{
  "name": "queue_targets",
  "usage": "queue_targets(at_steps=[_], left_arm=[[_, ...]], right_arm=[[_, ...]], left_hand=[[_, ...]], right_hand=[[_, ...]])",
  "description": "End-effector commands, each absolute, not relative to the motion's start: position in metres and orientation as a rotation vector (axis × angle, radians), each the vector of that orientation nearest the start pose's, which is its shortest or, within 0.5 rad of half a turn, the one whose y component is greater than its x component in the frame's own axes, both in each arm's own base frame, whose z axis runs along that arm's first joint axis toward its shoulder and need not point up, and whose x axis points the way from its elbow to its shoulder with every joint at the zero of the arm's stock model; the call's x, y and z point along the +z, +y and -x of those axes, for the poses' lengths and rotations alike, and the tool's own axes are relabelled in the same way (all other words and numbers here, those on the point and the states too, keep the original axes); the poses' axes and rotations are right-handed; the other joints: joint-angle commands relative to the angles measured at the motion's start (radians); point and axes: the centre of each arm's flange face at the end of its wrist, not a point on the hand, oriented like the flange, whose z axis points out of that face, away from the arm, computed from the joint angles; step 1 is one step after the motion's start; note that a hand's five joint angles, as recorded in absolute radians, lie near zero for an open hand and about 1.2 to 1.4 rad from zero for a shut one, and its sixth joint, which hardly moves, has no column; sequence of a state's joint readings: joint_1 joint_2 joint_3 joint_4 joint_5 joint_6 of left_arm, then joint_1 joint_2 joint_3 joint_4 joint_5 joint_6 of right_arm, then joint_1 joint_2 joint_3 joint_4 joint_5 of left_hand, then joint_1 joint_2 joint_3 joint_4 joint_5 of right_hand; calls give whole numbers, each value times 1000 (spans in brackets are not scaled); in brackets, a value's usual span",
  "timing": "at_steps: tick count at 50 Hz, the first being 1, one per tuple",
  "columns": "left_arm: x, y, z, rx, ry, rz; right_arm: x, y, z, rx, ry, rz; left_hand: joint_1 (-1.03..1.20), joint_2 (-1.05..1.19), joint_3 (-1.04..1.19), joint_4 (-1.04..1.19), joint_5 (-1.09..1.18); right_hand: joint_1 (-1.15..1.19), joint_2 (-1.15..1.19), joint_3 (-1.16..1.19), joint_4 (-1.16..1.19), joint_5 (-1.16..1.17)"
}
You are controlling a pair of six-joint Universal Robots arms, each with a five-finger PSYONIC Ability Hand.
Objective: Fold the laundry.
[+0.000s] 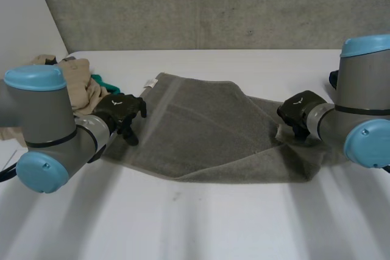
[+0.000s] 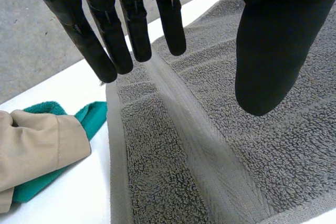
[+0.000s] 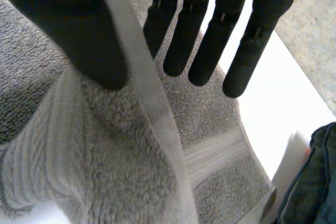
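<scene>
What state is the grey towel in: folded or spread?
Partly folded: the towel shows an upper layer whose slanted edge overlies a lower layer.

Head view: mounted behind and between the arms (image 1: 49,126), facing down on the bench (image 1: 195,223), farthest back. Wrist views: close, sighted along the palm of the left robot hand (image 2: 278,40) and the right robot hand (image 3: 68,24). Shared by all three: the grey towel (image 1: 201,132).

Near half of the white table (image 1: 201,223): bare, free passage left to right. Middle: covered by the grey terry towel (image 1: 201,126). Far left: heap of beige garments (image 1: 79,83) over a teal cloth (image 1: 103,82), just beside the towel's left edge. Far right, near the towel's corner: a dark garment (image 3: 310,182), possibly denim.
</scene>
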State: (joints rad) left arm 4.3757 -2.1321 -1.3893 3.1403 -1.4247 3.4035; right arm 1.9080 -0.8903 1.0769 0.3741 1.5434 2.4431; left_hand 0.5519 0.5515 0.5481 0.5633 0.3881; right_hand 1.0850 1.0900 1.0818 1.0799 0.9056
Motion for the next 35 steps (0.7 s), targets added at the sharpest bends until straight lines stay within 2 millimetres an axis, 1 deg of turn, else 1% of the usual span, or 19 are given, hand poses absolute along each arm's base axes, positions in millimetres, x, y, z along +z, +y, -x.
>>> queue_targets(at_steps=[1,4,5,8,9,11,13,15,16,17,20,25,28,31,32,35], left_arm=[[169,-311,260,-1847,2571,-931],[172,-311,258,-1850,2567,-922],[173,-309,257,-1849,2567,-918],[173,-307,256,-1844,2569,-917],[173,-306,255,-1837,2570,-921],[171,-304,255,-1827,2570,-929],[169,-303,254,-1809,2559,-949],[167,-301,252,-1784,2550,-969],[164,-300,250,-1761,2540,-987],[162,-299,248,-1744,2537,-993],[159,-299,244,-1714,2512,-1016],[156,-297,243,-1684,2490,-1057],[151,-296,244,-1664,2486,-1078],[148,-297,244,-1653,2481,-1089],[146,-297,244,-1642,2481,-1093],[144,-299,244,-1637,2474,-1098]], right_arm=[[181,-331,-256,-1565,2519,1663],[191,-330,-251,-1560,2548,1671],[203,-328,-250,-1583,2554,1615],[222,-324,-245,-1642,2553,1477],[233,-320,-242,-1666,2547,1396],[243,-317,-234,-1685,2551,1310],[250,-316,-221,-1699,2563,1216],[251,-319,-209,-1711,2580,1167],[251,-321,-198,-1721,2598,1134],[250,-322,-193,-1722,2607,1122],[243,-322,-174,-1703,2657,1074],[225,-321,-154,-1674,2695,1016],[217,-324,-142,-1710,2696,960],[216,-327,-133,-1768,2694,902],[215,-329,-126,-1790,2701,862],[212,-331,-118,-1819,2710,812]], left_hand=[[84,85,88,73,74],[67,67,71,55,56],[55,55,59,44,44],[52,52,56,41,41],[43,44,47,32,33],[32,32,35,20,21],[2,3,6,-9,-8],[-7,-6,-3,-18,-17],[-7,-6,-3,-18,-17],[-10,-9,-6,-21,-20],[-15,-15,-12,-27,-26],[-15,-15,-12,-27,-26],[-13,-12,-9,-24,-23],[-13,-12,-9,-24,-23],[-13,-12,-9,-24,-23],[-13,-12,-9,-24,-23]], right_hand=[[311,306,314,316,316],[311,306,314,316,316],[311,306,314,316,316],[311,306,314,316,316],[311,306,314,316,316],[311,306,314,316,316],[311,306,314,316,316],[311,306,314,316,316],[311,306,314,316,316],[311,306,314,316,316],[311,306,314,316,316],[311,306,314,316,316],[311,306,314,316,316],[311,306,314,316,316],[311,306,314,316,316],[311,306,314,316,316]])
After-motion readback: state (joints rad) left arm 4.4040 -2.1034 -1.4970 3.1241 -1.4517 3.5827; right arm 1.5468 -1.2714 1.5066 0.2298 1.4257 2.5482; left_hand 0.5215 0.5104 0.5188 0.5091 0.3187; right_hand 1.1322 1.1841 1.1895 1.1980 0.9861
